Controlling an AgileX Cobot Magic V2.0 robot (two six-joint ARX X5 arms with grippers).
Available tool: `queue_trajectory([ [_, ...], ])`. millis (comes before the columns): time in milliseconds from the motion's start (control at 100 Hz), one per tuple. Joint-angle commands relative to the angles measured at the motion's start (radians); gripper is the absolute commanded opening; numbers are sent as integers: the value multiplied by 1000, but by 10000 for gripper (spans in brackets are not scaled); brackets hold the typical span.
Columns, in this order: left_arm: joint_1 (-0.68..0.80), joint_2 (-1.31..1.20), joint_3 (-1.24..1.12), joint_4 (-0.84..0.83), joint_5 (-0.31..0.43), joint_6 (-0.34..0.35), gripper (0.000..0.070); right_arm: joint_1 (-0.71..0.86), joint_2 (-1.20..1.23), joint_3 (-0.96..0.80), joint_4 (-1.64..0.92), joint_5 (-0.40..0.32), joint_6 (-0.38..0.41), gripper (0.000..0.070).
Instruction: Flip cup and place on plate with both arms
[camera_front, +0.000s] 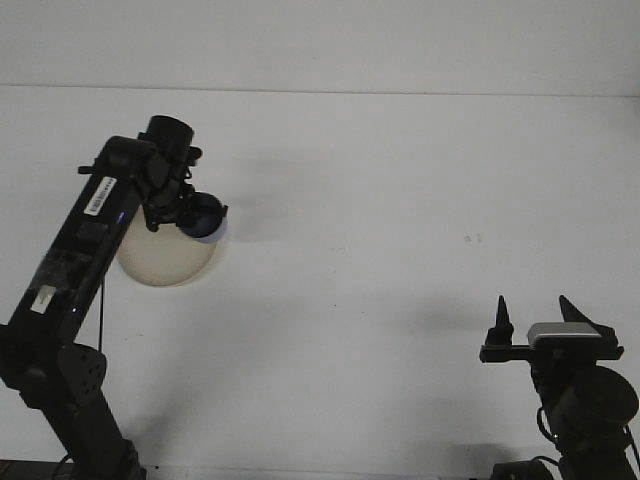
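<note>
Altogether: one cup (203, 217), one plate (160, 262), two grippers.

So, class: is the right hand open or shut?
Open. The right hand shows two pointed fingers standing apart with bare table visible between them, holding nothing.
</note>
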Motion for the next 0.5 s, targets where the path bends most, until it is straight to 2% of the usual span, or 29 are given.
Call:
queue_trajectory([
  [0, 45, 23, 26, -2, -7, 6, 11, 0, 0, 2, 9, 2, -1, 602],
  [240, 188, 36, 24, 9, -4, 5, 11, 0, 0, 2, 9, 2, -1, 601],
  [490, 220, 74, 23, 8, 23, 5, 11, 0, 0, 2, 10, 2, -1, 602],
])
